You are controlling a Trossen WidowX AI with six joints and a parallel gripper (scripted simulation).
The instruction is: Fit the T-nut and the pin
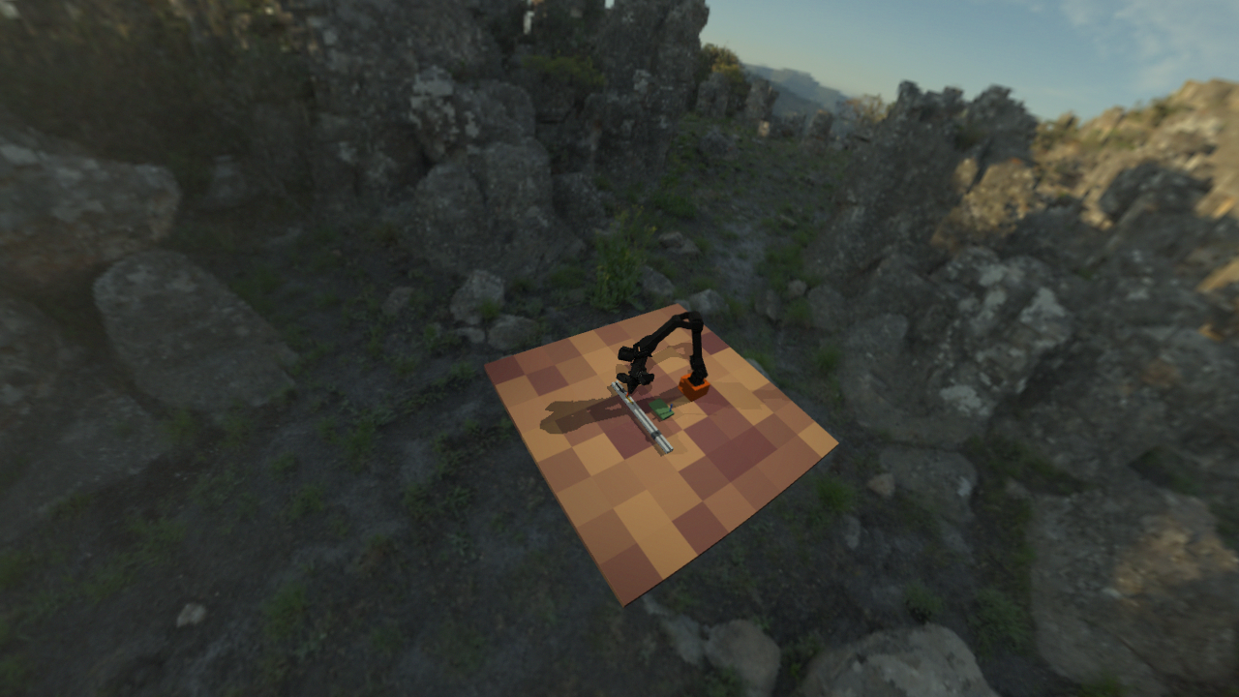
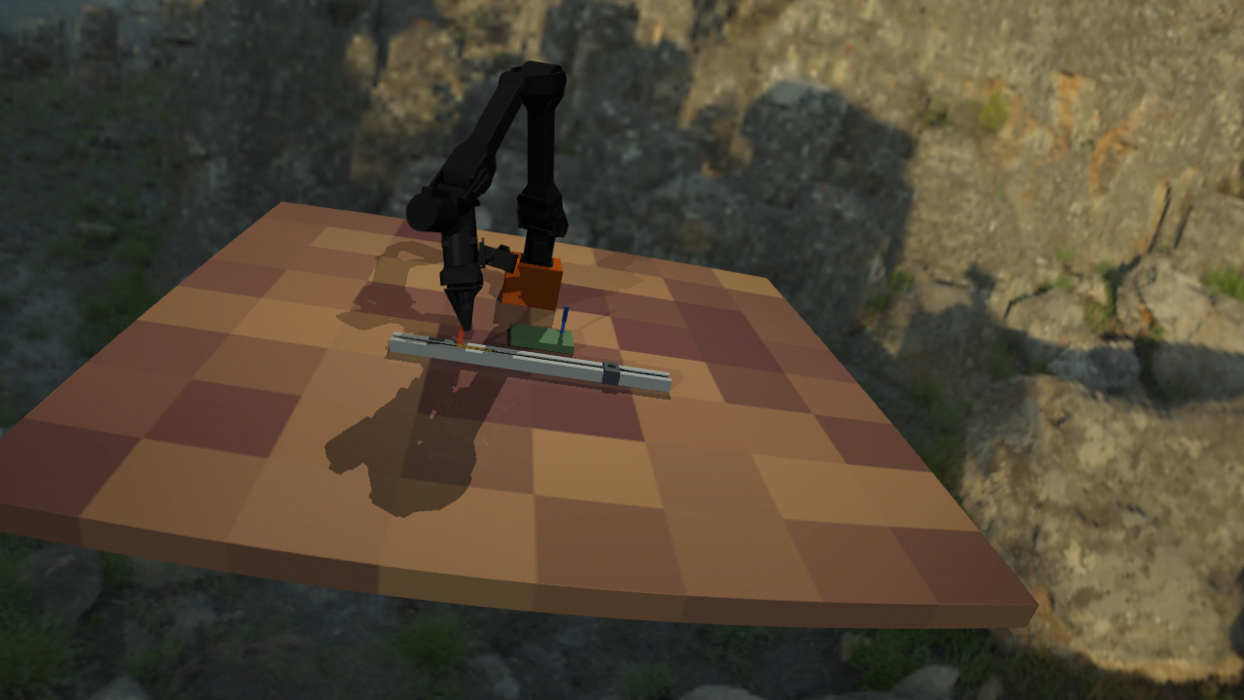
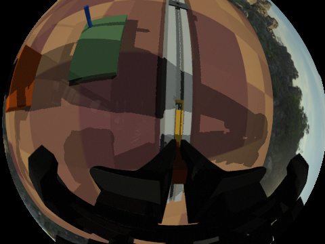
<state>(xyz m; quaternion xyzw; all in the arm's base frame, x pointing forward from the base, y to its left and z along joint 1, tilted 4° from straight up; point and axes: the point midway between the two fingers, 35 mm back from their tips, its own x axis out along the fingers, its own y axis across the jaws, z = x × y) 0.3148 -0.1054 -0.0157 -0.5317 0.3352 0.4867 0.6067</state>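
The black two-fingered gripper (image 1: 629, 391) (image 2: 466, 329) (image 3: 178, 143) is pinching the small orange handle (image 2: 461, 334) (image 3: 179, 172), its fingers nearly together on it, and the flat, yellow brass T-nut (image 2: 477, 348) (image 3: 178, 122) is sitting at the slot of the long silver aluminum rail (image 1: 642, 417) (image 2: 547, 362) (image 3: 170, 85), well apart from the dark block-shaped bracket (image 1: 655, 434) (image 2: 610, 372) (image 3: 178, 5). I can't tell whether it is lying under the lips. If it is riding high or tilting, I suspect sliding could jam it against a lip or the bracket, and a hard push might twist the handle out of the grip. The nut is looking narrow and elongated, bright yellow where sunlit, with a darker far end. The slim blue pin (image 2: 564, 319) (image 3: 88, 16) is standing in the green block-like tray (image 1: 660, 409) (image 2: 531, 336) (image 3: 96, 55), awaiting its turn.
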